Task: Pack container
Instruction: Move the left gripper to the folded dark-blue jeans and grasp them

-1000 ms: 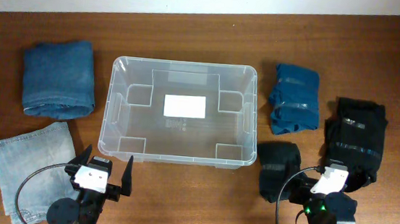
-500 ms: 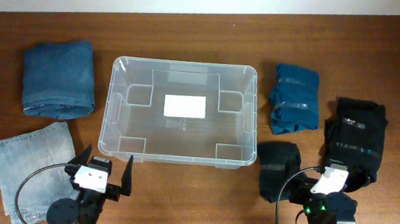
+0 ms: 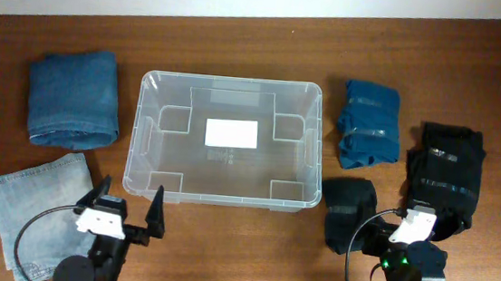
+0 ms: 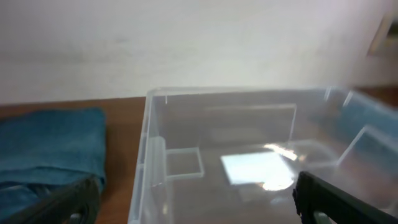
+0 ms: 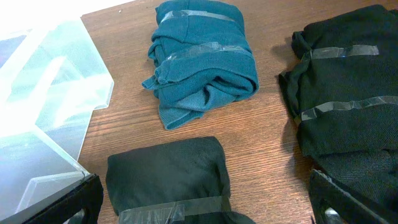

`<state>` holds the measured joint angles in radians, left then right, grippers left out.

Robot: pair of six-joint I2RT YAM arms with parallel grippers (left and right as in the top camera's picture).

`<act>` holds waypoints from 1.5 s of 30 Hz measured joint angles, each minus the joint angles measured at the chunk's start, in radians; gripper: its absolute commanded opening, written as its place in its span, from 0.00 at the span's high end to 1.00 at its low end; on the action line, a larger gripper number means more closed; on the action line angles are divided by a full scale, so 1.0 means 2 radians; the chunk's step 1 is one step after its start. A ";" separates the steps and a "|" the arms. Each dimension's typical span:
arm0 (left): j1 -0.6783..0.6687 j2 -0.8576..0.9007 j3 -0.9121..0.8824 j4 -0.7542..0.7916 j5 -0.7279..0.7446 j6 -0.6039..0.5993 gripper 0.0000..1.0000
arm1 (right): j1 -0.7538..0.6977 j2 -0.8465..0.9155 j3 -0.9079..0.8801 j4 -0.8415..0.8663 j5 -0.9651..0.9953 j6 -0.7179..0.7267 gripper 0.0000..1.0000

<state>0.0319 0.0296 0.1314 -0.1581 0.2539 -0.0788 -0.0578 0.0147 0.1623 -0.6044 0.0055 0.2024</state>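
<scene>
The clear plastic container (image 3: 138, 140) stands empty mid-table, with a white label on its base. My left gripper (image 3: 129, 201) is open and empty just in front of its near left corner. In the left wrist view the container (image 4: 150, 155) fills the space between the open jaws (image 4: 198, 204). My right gripper (image 3: 398, 219) is open and empty, low over a small black taped bundle (image 3: 347, 213). That black bundle (image 5: 165, 171) lies between the right jaws (image 5: 205, 202) in the right wrist view.
A folded dark blue cloth (image 3: 72, 96) and light denim (image 3: 36, 202) lie left of the container. A teal taped bundle (image 3: 370, 124) and a larger black bundle (image 3: 448, 171) lie to its right. The right wrist view shows the teal bundle (image 5: 202, 59) and the larger black bundle (image 5: 348, 106).
My left gripper has risen slightly. The right arm and all the items have not moved.
</scene>
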 measured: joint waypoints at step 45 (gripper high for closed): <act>0.354 0.834 0.648 -0.274 0.066 -0.062 0.00 | 0.000 0.000 0.000 0.000 0.000 0.000 0.02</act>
<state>0.7403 1.6978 1.4281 -0.7063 0.3851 -0.2020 -0.0578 0.0147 0.1619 -0.6041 0.0055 0.2024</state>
